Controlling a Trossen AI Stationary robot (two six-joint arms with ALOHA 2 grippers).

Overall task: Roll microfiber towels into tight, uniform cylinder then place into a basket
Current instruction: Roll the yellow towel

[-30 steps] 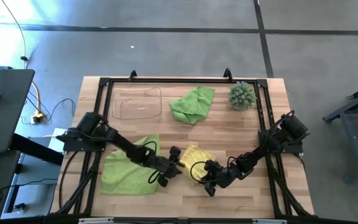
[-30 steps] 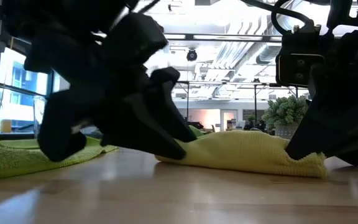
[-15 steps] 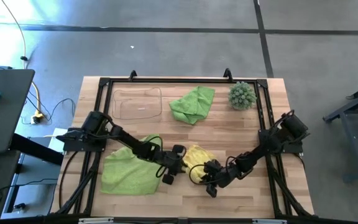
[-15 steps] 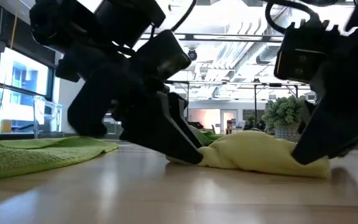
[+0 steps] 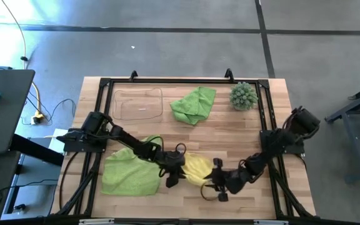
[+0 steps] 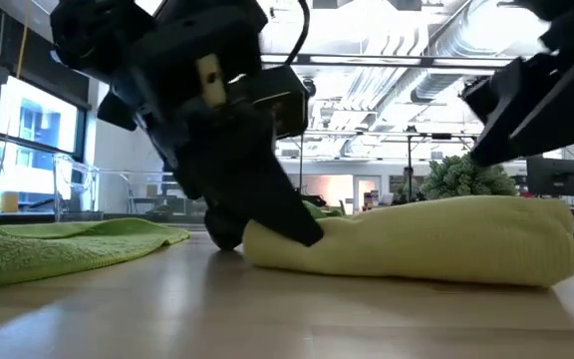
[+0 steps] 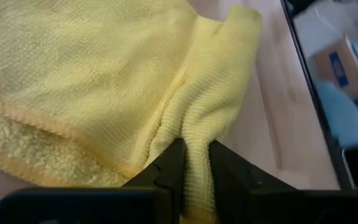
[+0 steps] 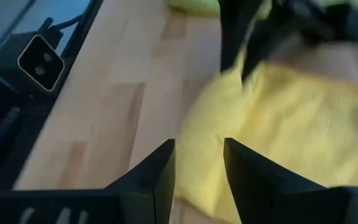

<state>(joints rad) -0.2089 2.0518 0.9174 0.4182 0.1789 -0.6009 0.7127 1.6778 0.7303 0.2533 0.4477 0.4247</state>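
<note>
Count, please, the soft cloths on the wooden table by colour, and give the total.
Lime green microfiber towels: 2, one spread flat at the left front, one crumpled near the back.
Yellow microfiber towel: 1, between the two grippers.
Total: 3.

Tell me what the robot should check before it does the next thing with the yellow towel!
1. Left gripper has the yellow towel: ok, its fingers are shut on a fold of the cloth.
2. Right gripper has the towel: not ok, its fingers are open and empty above the towel.
3. Towel is a tight, even roll: not ok, it looks like a loose, lumpy bundle in the low view.
4. Basket is free to receive it: ok, nothing is inside.
5. Flat green towel is out of the way: cannot tell, it lies right beside the left gripper.
</note>
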